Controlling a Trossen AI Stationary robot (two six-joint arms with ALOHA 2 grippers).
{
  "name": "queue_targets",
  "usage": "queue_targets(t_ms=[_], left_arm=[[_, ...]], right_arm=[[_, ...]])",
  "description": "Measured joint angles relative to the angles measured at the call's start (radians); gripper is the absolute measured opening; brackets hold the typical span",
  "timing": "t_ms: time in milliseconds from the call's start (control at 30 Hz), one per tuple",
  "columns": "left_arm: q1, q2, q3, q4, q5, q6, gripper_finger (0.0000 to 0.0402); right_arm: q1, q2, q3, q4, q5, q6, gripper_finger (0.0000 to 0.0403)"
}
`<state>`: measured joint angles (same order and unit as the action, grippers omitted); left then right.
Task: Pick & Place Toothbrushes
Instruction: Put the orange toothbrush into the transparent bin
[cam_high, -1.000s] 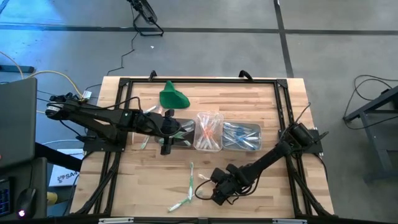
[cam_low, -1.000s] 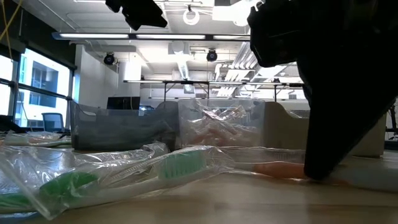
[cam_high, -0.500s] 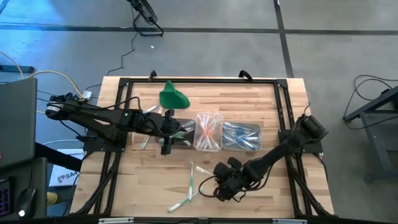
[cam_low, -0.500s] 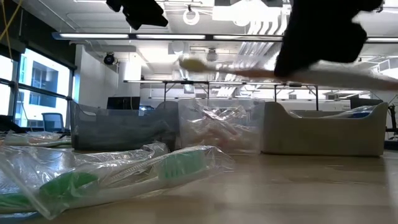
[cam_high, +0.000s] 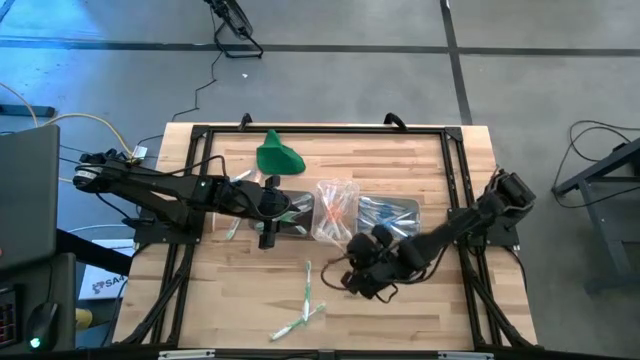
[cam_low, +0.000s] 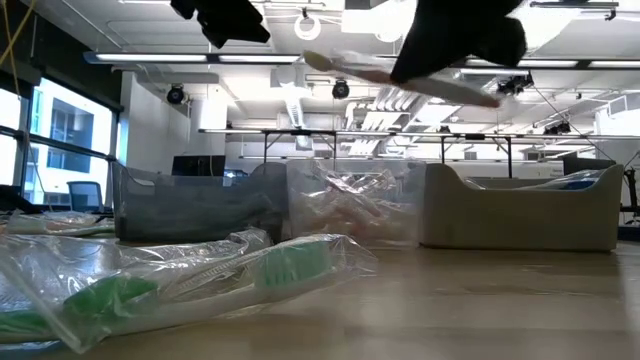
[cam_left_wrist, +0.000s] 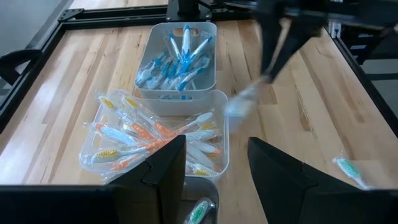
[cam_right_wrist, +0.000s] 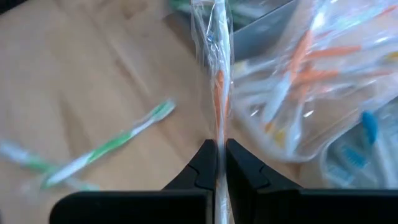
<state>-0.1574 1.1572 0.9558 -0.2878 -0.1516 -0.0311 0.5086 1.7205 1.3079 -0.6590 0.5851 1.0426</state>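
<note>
The right gripper (cam_right_wrist: 216, 163) pinches a wrapped orange-and-white plastic toothbrush (cam_right_wrist: 216, 93); lift it over the clear middle tub (cam_high: 337, 236), then let go. The left gripper (cam_left_wrist: 214, 163) waits part open.

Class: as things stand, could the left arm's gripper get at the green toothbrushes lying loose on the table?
Probably yes. The left gripper is open and empty over the left tub, and the green toothbrushes lie on bare wood with nothing between.
</note>
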Motion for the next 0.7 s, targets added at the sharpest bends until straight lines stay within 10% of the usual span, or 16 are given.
queue_targets(t_ms=[700], left_arm=[[0.000,0.000,0.000,-0.003,0.001,0.000,0.0167]], right_arm=[[-0.228,0.000,0.000,0.118,0.088,-0.127,0.0008]])
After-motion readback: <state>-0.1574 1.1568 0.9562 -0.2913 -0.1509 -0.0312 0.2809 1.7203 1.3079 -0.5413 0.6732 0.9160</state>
